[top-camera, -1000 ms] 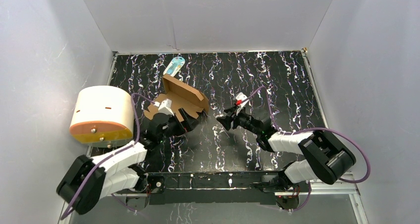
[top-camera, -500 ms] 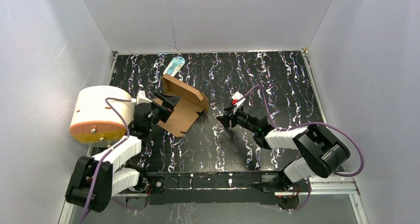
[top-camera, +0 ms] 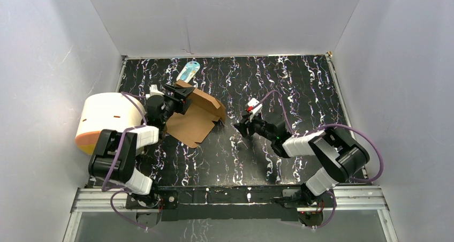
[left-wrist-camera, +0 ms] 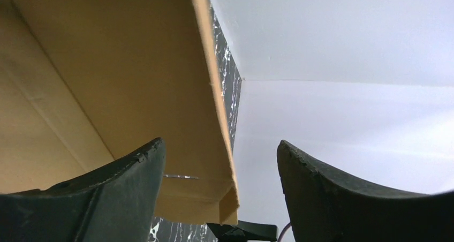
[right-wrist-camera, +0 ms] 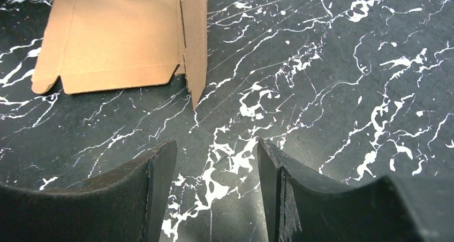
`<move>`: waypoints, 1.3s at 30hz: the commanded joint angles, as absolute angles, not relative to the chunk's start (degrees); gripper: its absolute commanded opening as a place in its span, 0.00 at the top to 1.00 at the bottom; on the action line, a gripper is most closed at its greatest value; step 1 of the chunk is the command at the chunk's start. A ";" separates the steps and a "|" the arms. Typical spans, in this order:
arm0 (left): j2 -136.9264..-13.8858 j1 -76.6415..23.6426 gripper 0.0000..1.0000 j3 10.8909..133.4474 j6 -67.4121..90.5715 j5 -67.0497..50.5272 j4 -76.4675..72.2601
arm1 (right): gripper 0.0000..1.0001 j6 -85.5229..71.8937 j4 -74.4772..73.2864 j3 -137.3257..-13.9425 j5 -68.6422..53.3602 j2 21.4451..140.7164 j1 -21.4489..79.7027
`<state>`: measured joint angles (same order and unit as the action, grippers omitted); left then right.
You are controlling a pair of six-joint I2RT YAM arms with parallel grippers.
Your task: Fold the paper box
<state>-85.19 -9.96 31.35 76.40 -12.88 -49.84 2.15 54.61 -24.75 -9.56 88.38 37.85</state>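
The paper box (top-camera: 199,116) is a brown die-cut cardboard sheet, partly folded, lying left of the table's middle with one panel raised along its far edge. My left gripper (top-camera: 182,95) is open at the box's far left corner; in the left wrist view the raised panel's edge (left-wrist-camera: 214,87) stands between the open fingers (left-wrist-camera: 128,183), nothing clamped. My right gripper (top-camera: 239,128) is open and empty, low over the table just right of the box. The right wrist view shows the box's flat flaps (right-wrist-camera: 123,38) ahead of it, apart from the fingers (right-wrist-camera: 155,178).
A white-and-orange cylinder (top-camera: 106,122) lies at the left edge beside my left arm. A small teal-white packet (top-camera: 188,70) lies near the back wall behind the box. White walls enclose the black marbled table (top-camera: 300,92) on three sides.
My left arm swung away from the box's near side to its far left corner and now points at the raised panel. My right gripper shifted slightly toward the box.
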 commanded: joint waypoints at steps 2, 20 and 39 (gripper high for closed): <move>-91.38 -8.80 0.36 32.97 83.90 -14.76 -58.23 | 0.34 3.95 59.28 -27.53 -10.19 89.86 36.99; -98.80 -8.80 0.89 34.54 88.45 -17.93 -65.30 | 0.38 7.76 60.17 -35.72 -22.48 99.51 32.25; -96.86 -13.10 0.97 30.15 89.97 -13.80 -69.05 | 0.45 -1.61 66.30 -43.95 -37.21 108.40 33.13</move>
<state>-98.70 -11.38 31.40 89.23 -15.62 -67.72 2.02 59.09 -41.80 -35.53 107.55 32.49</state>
